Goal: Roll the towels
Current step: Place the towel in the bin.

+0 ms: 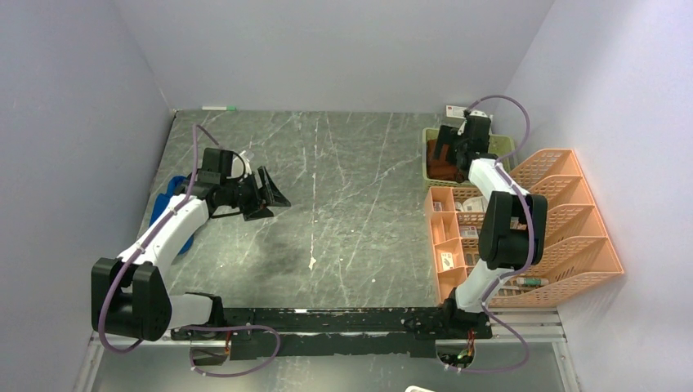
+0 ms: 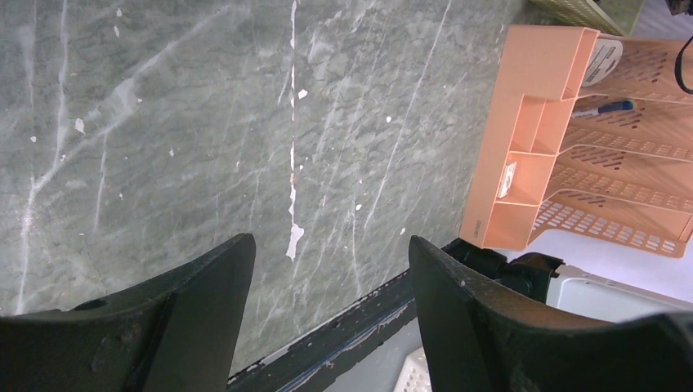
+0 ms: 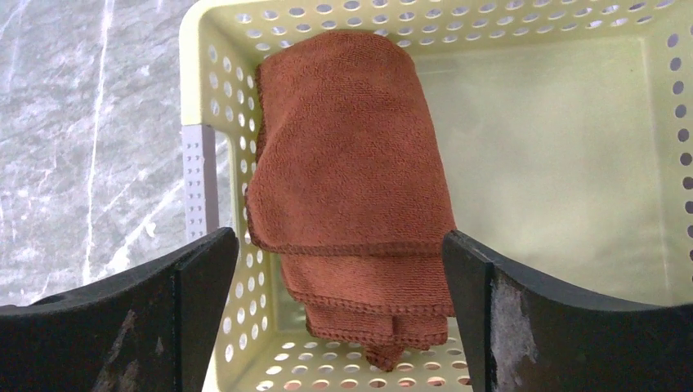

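**A:** Where is the right gripper [image 3: 339, 237], and how do its jaws stand?

**B:** It hangs over a pale green basket [image 3: 196, 82] at the far right of the table [image 1: 351, 180]. Its two black jaws are spread wide and hold nothing.

**A:** Where is the rust-brown towel [image 3: 351, 163]?

**B:** Directly below that gripper, inside the basket. It lies bundled in layers against the basket's left wall, and its stitched edges show at the end nearest the fingers. It fills most of the gap between the jaws. To the right of the towel, the basket floor is bare.

**A:** And the left gripper [image 1: 270, 196]?

**B:** It is also open, with nothing between its jaws, and only grey marbled tabletop shows beneath it. An orange desk organizer [image 2: 564, 163] sits ahead of it and to its right.

**A:** Where is the bright royal blue towel [image 1: 167, 196]?

**B:** Behind the left gripper, at the table's left edge. It lies well apart from the jaws and is partly hidden under the left arm's white forearm.
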`<act>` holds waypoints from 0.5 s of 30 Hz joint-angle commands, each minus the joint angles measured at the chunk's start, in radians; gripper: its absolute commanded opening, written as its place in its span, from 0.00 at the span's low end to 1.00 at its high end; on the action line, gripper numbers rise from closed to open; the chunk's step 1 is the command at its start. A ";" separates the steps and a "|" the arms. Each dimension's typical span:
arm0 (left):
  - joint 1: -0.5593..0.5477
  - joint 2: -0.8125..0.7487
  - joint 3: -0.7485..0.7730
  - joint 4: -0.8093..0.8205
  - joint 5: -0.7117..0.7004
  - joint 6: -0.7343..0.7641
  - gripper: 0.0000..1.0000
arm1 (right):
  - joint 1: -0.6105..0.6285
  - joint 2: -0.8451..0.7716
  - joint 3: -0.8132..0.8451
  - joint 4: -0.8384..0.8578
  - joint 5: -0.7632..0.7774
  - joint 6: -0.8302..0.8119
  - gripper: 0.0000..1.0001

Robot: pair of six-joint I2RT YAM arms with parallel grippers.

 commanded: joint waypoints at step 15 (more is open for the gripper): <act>0.321 0.039 0.150 -0.205 -0.303 0.071 0.71 | -0.025 0.192 0.127 0.018 -0.020 0.067 0.68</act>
